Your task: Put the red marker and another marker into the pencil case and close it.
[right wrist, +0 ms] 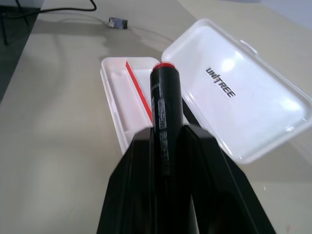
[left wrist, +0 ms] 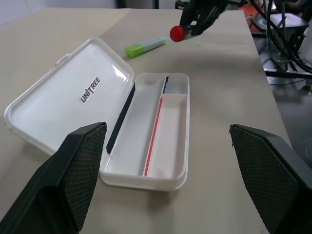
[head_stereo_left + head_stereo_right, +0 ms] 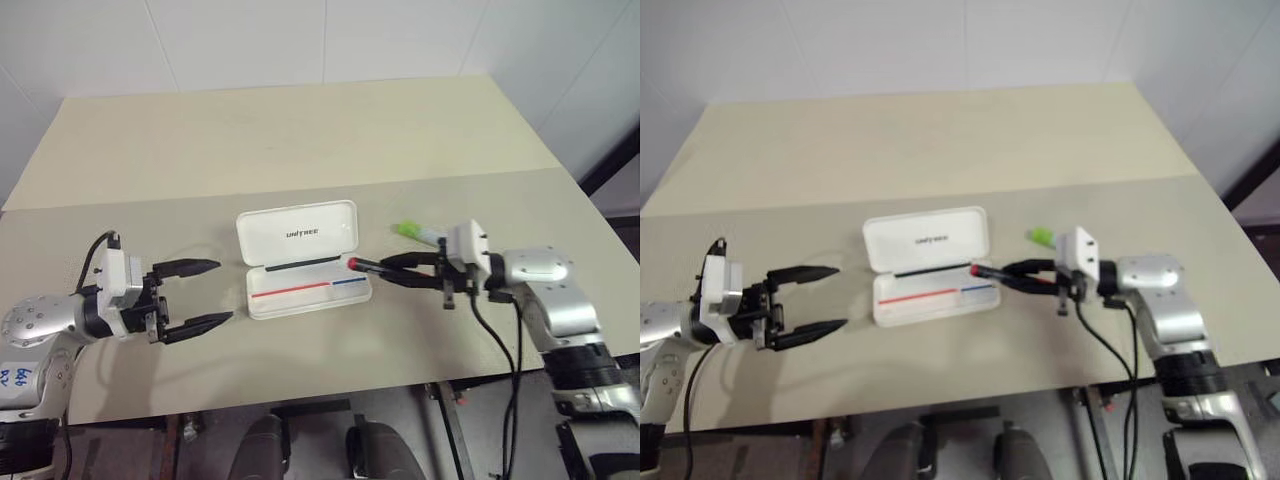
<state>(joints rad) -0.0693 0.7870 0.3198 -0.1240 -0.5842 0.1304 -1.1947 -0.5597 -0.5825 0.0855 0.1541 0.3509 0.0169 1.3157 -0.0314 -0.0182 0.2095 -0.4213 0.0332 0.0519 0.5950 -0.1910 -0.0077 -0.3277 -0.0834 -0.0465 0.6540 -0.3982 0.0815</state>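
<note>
The beige table (image 3: 300, 140) carries everything, and the white pencil case (image 3: 305, 290) lies open on it between the two claws, its lettered lid laid back flat away from the robot so the striped tray faces up and can take a marker from above or from the side. The right gripper (image 3: 390, 268) sits just beside the tray's near end, level and pointing across at it, its black fingers clenched on the red marker (image 1: 165, 112); the barrel runs lengthways between the fingers with its red end sticking out ahead, which suits sliding it in along the tray's long axis. That red tip seems to hover at the tray's edge rather than over it, though the height above the table is hard to judge. The left gripper (image 3: 195, 295) waits apart on the case's other side, fingers spread wide and holding nothing, probably placed to steady the case or swing the lid shut. The green highlighter (image 3: 415, 232) lies on the table just behind the right claw, not yet picked up.
</note>
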